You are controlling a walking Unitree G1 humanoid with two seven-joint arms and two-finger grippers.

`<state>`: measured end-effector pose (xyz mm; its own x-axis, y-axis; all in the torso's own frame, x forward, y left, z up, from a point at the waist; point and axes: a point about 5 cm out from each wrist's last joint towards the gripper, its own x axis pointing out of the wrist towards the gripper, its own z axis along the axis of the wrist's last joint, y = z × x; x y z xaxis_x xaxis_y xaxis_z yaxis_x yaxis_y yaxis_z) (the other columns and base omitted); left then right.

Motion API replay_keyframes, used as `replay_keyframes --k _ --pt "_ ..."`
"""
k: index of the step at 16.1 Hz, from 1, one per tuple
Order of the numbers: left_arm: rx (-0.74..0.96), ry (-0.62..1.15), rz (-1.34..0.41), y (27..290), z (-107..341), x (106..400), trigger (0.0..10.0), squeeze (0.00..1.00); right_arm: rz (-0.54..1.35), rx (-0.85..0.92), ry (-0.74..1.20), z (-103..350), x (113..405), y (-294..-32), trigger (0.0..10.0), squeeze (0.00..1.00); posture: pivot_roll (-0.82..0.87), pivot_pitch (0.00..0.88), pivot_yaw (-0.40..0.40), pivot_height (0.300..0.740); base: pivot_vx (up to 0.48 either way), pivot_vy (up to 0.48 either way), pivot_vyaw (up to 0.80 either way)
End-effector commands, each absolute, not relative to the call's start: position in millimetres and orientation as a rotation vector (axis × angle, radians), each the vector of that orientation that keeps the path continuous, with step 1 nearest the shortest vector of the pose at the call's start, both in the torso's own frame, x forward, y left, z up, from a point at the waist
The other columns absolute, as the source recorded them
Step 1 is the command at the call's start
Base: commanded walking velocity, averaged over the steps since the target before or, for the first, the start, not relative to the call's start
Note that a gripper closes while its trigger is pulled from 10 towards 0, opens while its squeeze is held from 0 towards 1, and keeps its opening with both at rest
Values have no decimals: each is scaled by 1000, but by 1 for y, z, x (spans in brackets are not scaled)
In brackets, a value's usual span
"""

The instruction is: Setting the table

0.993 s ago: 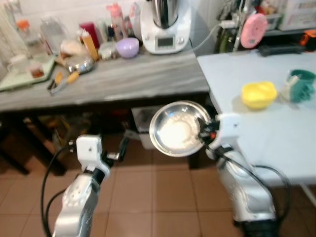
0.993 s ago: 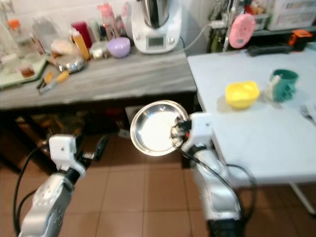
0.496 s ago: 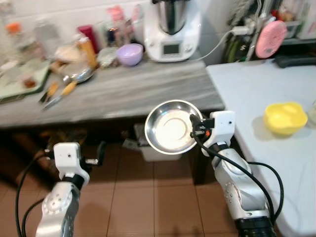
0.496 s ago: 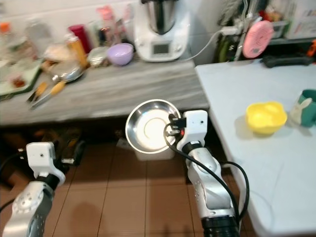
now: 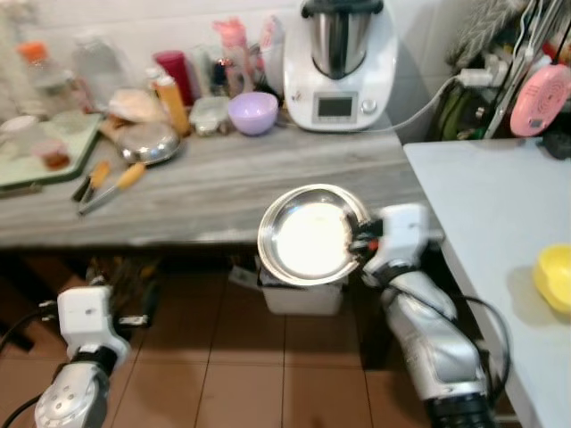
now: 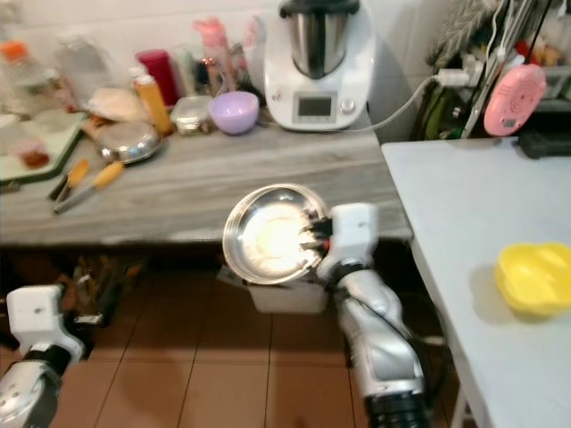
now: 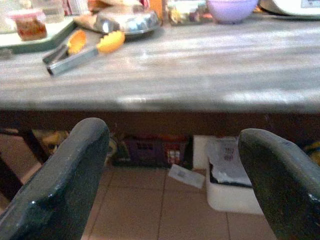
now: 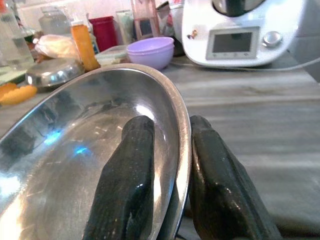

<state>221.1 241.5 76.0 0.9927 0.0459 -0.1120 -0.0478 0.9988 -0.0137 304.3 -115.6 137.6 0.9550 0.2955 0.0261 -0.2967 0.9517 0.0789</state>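
— What is seen on the grey counter (image 5: 268, 178)?
— A white kitchen machine (image 5: 339, 53) is set at its back, with a purple bowl (image 5: 252, 112) just beside it. Orange-handled tongs (image 5: 111, 185) are laid nearer the front edge.

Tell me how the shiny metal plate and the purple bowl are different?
The metal plate is silver, wide and shallow; the purple bowl is lilac, smaller and deeper. The plate is held up off the counter, pinched at its rim by the right gripper; the bowl sits on the grey counter beside the white kitchen machine. Both are round and look empty.
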Motion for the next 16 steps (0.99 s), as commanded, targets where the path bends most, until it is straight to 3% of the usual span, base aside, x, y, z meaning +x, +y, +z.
replay_keyframes --k 1,11,16 --pt "-17 88 18 234 82 227 10000 0 294 68 -40 144 307 -120 10000 0 -194 5 94 740 398 0 0" --pt "-16 109 -49 230 85 224 10000 0 278 72 -52 145 311 -120 10000 0 -193 16 107 740 372 0 0" --pt "-23 124 -223 213 87 211 10000 0 298 46 -25 136 308 -123 10000 0 -185 2 96 740 51 0 0"
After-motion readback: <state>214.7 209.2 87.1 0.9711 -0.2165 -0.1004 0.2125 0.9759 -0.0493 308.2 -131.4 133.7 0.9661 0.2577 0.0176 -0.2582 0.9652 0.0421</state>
